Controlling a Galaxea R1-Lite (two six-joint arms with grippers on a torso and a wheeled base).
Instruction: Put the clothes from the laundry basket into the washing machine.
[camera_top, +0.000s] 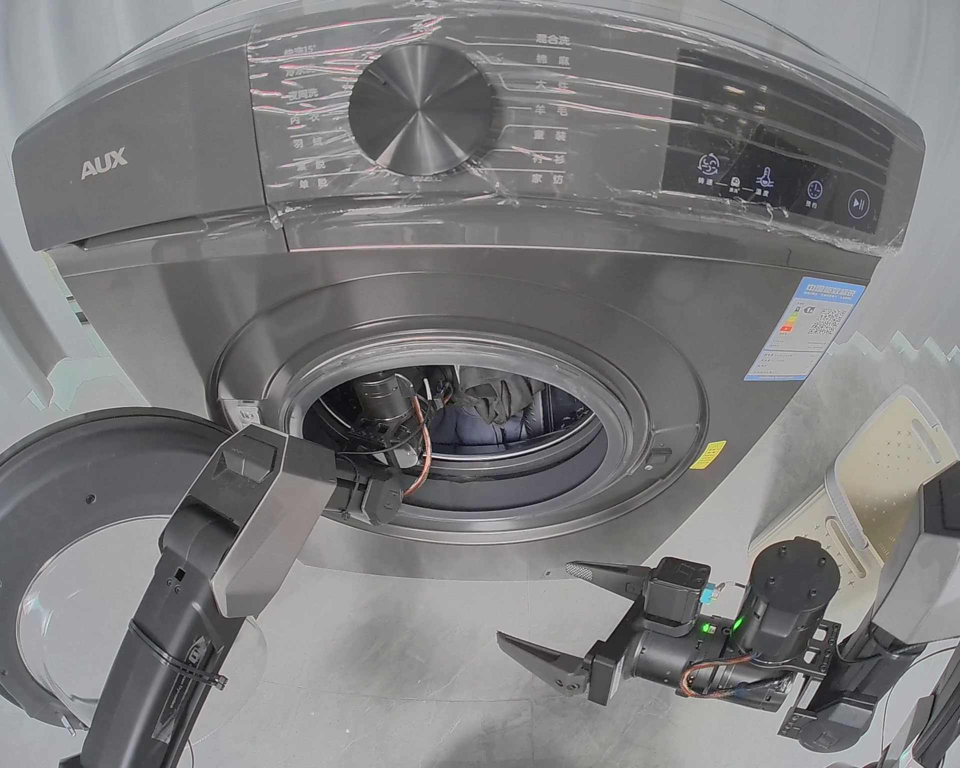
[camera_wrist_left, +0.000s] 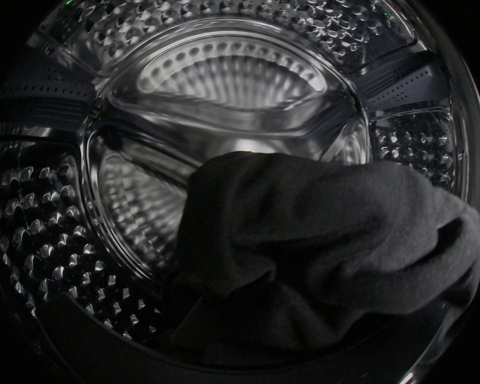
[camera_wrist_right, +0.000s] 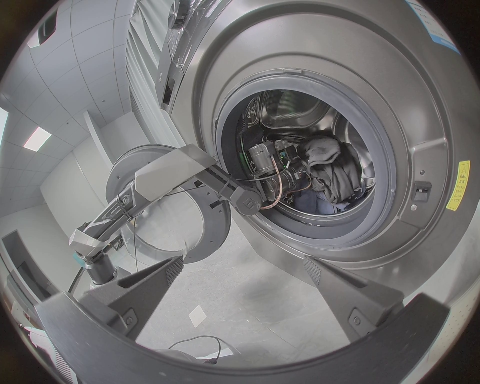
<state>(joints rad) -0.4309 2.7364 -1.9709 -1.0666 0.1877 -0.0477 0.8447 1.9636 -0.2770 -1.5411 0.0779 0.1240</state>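
Note:
The washing machine (camera_top: 480, 300) stands with its round door (camera_top: 90, 520) swung open to the left. My left arm's wrist (camera_top: 385, 405) is inside the drum opening (camera_wrist_right: 280, 115). A dark grey garment (camera_wrist_left: 320, 240) bulges right in front of the left wrist camera and hides the gripper. The same dark garment (camera_wrist_right: 335, 170) lies bunched in the drum over a blue piece (camera_wrist_right: 310, 202). My right gripper (camera_top: 545, 615) hangs open and empty, low in front of the machine and right of the opening, its fingers (camera_wrist_right: 170, 272) spread wide.
A white perforated laundry basket (camera_top: 880, 480) sits on the floor at the right, beside the right arm. Bare grey floor (camera_top: 400, 640) lies between the machine and both arms. The open door blocks the left side.

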